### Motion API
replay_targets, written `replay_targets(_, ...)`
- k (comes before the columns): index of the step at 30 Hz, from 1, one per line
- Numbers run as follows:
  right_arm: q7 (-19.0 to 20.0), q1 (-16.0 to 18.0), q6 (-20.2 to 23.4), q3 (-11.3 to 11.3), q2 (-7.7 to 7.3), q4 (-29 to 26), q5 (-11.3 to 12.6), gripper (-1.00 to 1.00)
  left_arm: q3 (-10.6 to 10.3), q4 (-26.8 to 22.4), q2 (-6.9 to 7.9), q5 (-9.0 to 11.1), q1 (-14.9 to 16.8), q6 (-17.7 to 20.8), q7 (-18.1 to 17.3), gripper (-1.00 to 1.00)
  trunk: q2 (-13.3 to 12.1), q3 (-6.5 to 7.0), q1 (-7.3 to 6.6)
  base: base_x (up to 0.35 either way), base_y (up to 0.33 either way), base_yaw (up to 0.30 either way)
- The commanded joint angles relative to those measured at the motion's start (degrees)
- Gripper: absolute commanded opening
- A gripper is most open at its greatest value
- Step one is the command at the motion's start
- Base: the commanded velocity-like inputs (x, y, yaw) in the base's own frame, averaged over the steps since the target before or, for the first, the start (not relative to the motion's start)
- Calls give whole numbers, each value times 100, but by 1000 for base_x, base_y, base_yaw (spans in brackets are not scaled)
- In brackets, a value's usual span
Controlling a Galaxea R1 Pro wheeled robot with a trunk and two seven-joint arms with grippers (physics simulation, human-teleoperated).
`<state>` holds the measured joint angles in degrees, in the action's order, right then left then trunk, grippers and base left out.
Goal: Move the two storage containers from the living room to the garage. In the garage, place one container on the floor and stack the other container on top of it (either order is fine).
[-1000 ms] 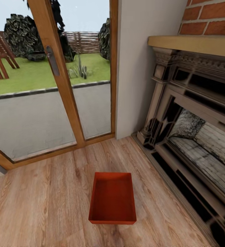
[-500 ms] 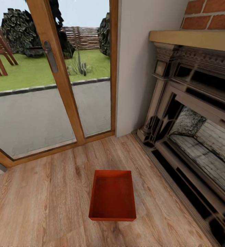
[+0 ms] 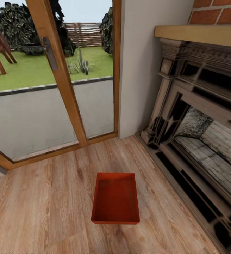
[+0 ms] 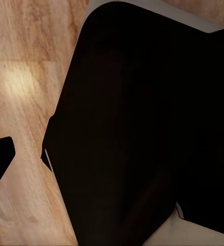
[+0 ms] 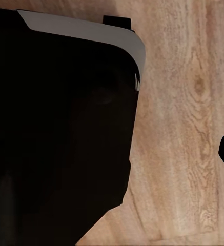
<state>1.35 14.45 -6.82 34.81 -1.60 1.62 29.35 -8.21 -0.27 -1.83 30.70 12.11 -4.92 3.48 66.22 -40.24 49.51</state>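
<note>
So the whole head view is sliding a bit compared to a second ago: the door handle (image 3: 50, 53) is sitting higher and further left in the picture, the mantel is creeping up, and more plank floor is showing below. That's the camera shifting, i.e. the robot repositioning, not the room's stuff moving.

Going left to right. The wood-framed glass door (image 3: 64, 84) is filling the left side, with lawn and a paved strip outside. In the middle, one storage container (image 3: 116, 202) is lying open side up on the light wood-plank floor (image 3: 38, 204), sitting slightly higher in the picture than before but, as far as I can judge, not budging on the planks. It's empty, well apart from the door sill, nearer the fireplace (image 3: 200, 141) on the right but not touching it.

Both wrist cameras are looking down at planks past a big dark rounded body, probably the robot's own base. A dark sliver is poking in at the edge of each, maybe a fingertip, but I can't tell whether either gripper is spread or closed.

What it means: we're at the approach stage in the living room. Nothing's been picked up, and I'm only seeing one bin here.
</note>
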Motion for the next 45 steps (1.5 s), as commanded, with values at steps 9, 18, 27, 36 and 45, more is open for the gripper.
replay_targets(9,16,5,-30,51,5,19,52,100,-49,1,-2,46,2,-17,21,100,2,-87,0,0,0,0)
replay_targets(18,15,5,-30,52,4,17,53,100,-48,1,-2,50,2,-16,21,100,2,-170,0,0,0,0)
replay_targets(27,14,5,-30,51,7,17,51,100,-49,1,-2,50,2,-16,21,100,2,-253,0,0,0,0)
replay_targets(36,14,5,-30,47,4,19,52,100,-49,1,1,50,3,-17,21,100,2,-336,0,0,0,0)
replay_targets(45,15,5,-30,48,3,18,51,100,-48,1,4,50,2,-14,21,100,2,-419,0,0,0,0)
